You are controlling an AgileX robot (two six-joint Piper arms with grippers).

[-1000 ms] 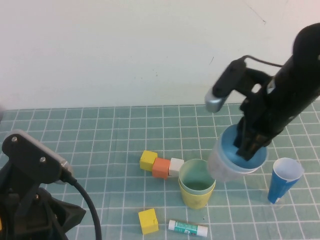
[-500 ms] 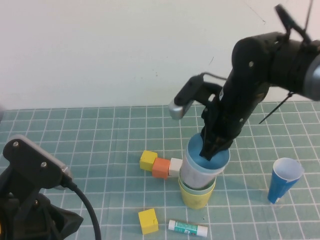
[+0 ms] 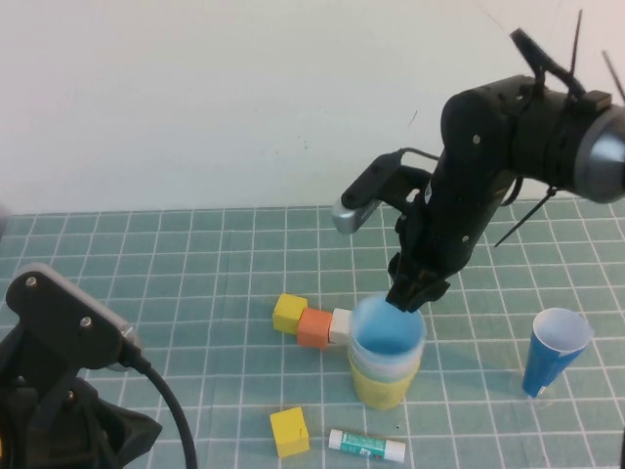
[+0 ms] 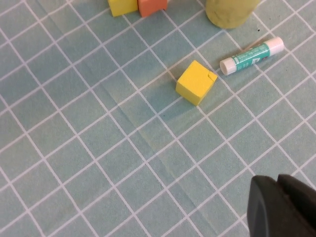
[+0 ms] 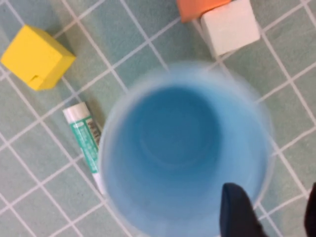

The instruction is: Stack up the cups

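The light blue cup [image 3: 388,337] sits nested on top of a stack whose bottom cup is yellow [image 3: 381,388]; only a thin pale band of other rims shows between them. My right gripper [image 3: 412,293] hangs open just above the back rim of the blue cup. In the right wrist view the blue cup [image 5: 173,148] fills the picture, and the right gripper [image 5: 271,197] has one finger inside the rim and one outside, neither pressing it. My left gripper [image 4: 279,180] is shut and empty, high over the mat at the near left, away from the yellow cup [image 4: 229,11].
A taller dark blue cup [image 3: 554,350] stands to the right of the stack. A yellow block [image 3: 290,313], an orange block [image 3: 313,328] and a white block [image 3: 342,325] lie in a row touching the stack's left. Another yellow block [image 3: 289,431] and a glue stick [image 3: 366,446] lie in front.
My right gripper carried the light blue cup leftward, lowered it onto the stack and opened. The cup has dropped down into the stack. The left arm stayed still.
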